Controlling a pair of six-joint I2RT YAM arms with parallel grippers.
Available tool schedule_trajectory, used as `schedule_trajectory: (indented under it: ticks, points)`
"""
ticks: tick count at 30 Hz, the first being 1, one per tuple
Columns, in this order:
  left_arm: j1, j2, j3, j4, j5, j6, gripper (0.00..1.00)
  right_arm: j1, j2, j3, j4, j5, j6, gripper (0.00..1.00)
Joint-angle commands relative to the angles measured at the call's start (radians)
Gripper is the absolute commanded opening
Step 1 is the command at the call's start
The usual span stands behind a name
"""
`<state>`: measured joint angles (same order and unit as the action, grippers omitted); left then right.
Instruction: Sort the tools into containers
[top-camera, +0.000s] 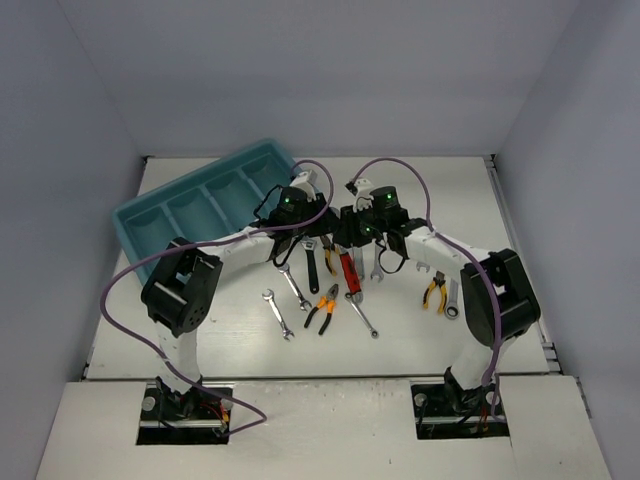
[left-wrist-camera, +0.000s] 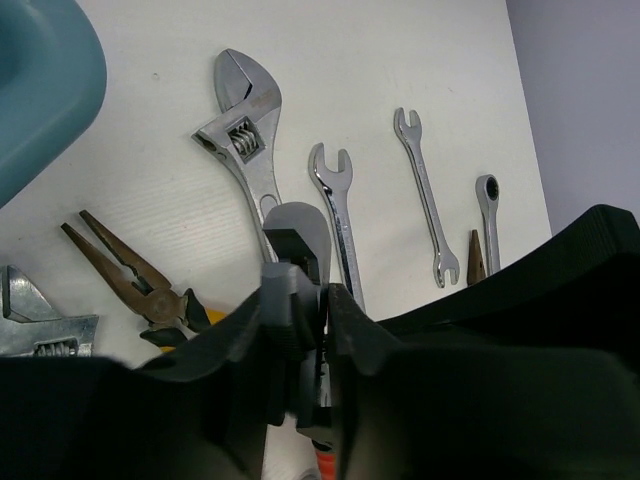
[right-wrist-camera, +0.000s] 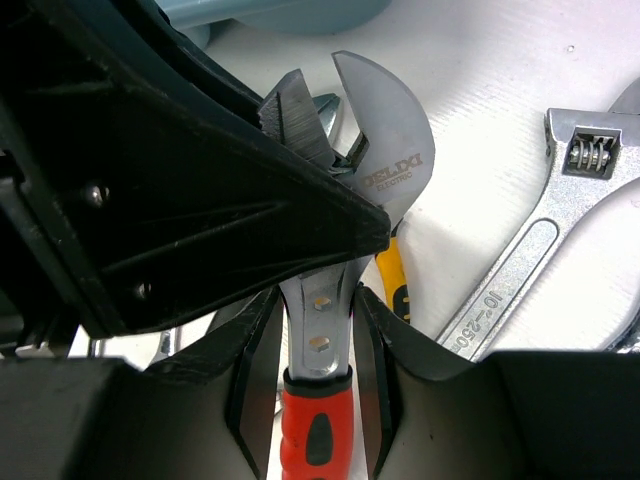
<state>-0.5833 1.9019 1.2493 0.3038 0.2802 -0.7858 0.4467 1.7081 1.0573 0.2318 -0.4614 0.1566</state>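
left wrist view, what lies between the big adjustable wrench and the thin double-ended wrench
One silver open-end wrench lies between the adjustable wrench and the double-ended wrench, as the left wrist view shows.

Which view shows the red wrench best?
Right wrist: the red wrench fills the frame, its shank between the right gripper's fingers, head and handle clear. Top shows the red wrench small and partly covered. Left wrist shows at most a red sliver.

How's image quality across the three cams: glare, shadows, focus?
Top external: even soft light, faint shadows, tools small. Left wrist: table tools sharp, chrome glinting; own fingers dark. Right wrist: red-handled wrench crisp, mild sheen on its head; black housing blocks the upper left.
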Motion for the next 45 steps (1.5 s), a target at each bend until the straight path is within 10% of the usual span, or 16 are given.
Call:
schedule_trajectory:
  ticks: [1, 6, 10, 17, 24, 45]
  points:
    - [-0.006, -0.057, 0.05, 0.079, 0.018, 0.018, 0.07, 0.007, -0.094, 0.029, 0.157, -0.05, 0.019, 0.0]
    - [0.015, -0.1, 0.05, 0.081, 0.047, 0.011, 0.0, 0.007, -0.113, 0.031, 0.155, -0.051, 0.027, 0.02]
    - [0.051, -0.166, 0.042, 0.078, 0.072, -0.013, 0.0, 0.006, -0.158, 0.032, 0.146, -0.052, 0.033, 0.54]
    - [0.172, -0.314, 0.067, -0.083, 0.106, -0.012, 0.0, 0.003, -0.294, 0.051, 0.059, -0.019, 0.028, 0.96]
    - [0.385, -0.473, 0.132, -0.476, 0.123, 0.145, 0.0, -0.008, -0.41, 0.042, -0.019, 0.042, 0.005, 0.98]
    - [0.889, -0.562, 0.207, -0.63, 0.424, 0.276, 0.0, -0.015, -0.4, -0.038, -0.035, 0.015, 0.012, 0.96]
